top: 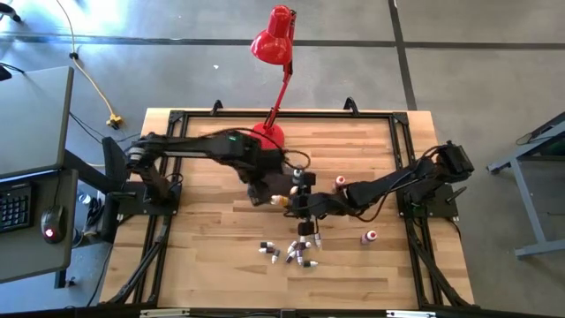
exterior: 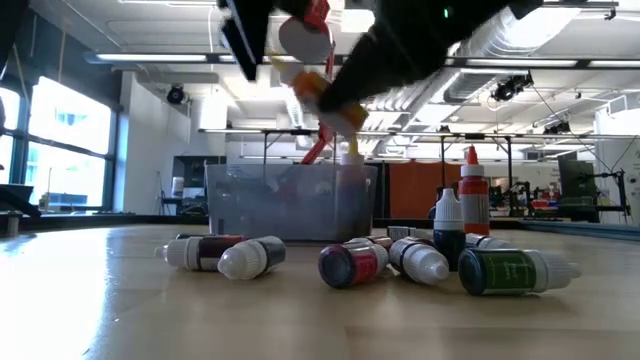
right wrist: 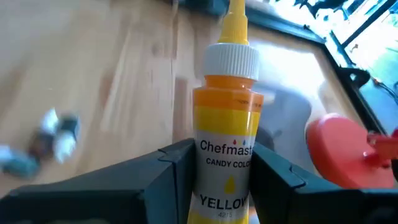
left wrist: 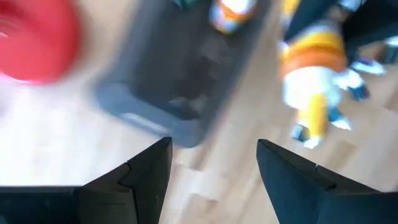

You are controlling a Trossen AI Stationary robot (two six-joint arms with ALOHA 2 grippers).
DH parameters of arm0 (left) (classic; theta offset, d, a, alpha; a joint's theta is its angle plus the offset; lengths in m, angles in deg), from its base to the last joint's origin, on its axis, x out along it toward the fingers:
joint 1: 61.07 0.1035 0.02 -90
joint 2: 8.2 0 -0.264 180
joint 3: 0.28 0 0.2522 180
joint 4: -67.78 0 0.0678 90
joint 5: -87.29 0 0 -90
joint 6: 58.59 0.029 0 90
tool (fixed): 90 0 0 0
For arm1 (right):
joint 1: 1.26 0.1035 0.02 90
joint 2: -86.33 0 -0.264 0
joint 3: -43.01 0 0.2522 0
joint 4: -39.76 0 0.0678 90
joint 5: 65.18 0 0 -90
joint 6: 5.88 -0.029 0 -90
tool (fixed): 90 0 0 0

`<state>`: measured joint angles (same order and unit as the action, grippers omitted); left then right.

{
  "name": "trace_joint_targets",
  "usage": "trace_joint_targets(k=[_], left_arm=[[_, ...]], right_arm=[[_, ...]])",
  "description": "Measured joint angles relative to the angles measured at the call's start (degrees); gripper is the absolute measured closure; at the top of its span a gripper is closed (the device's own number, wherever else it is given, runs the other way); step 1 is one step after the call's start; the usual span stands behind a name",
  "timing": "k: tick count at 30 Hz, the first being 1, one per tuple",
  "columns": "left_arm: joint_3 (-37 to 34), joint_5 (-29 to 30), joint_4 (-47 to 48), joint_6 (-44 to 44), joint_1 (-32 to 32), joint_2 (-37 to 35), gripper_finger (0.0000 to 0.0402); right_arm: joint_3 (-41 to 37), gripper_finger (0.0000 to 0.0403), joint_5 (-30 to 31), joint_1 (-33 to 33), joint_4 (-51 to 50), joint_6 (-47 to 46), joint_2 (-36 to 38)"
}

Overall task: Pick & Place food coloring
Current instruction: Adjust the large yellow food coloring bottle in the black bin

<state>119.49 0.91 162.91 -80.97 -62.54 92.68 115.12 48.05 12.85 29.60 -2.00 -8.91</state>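
One yellow food coloring bottle pinched upright in right gripper, grey tub just ahead; left gripper spread, empty; likely next: hand bottle to left gripper.

Tub near mid-counter, lamp base just behind it. Loose bottles lie clustered in front of the tub — one bottle stands apart to the right, another behind that.
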Motion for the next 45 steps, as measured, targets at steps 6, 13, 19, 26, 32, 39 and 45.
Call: trace_joint_targets(k=[6,13,19,26,32,39,45], left_arm=[[2.18,15.25,-1.42,-0.32,-4.46,-8.93,0.0170],[-6.95,37.99,-3.59,-4.97,-15.64,-19.63,0.0170],[-31.11,48.47,-20.34,-14.78,-22.61,-27.96,0.0170],[-55.02,49.90,-65.96,-4.71,-24.09,-29.69,0.0170],[-67.39,49.39,-100.60,10.66,-24.05,-29.42,0.0170],[-72.81,42.49,-119.38,19.55,-23.70,-29.40,0.0170],[-72.82,33.35,-120.80,19.60,-20.58,-29.40,0.0170]], right_arm=[[-0.15,0.0283,1.86,-1.07,-0.68,-3.34,2.50],[-0.14,0.0283,1.17,-2.77,2.26,-2.17,4.39],[-0.14,0.0283,0.46,-3.63,4.87,-0.57,4.61],[-0.12,0.0283,-4.44,-4.39,7.40,-0.96,4.61],[-0.12,0.0283,-7.04,-4.36,7.44,-1.05,4.61],[-0.14,0.0283,-7.99,-4.39,8.95,-1.03,4.61],[-0.14,0.0283,-12.89,-4.39,12.84,-0.88,4.59]])
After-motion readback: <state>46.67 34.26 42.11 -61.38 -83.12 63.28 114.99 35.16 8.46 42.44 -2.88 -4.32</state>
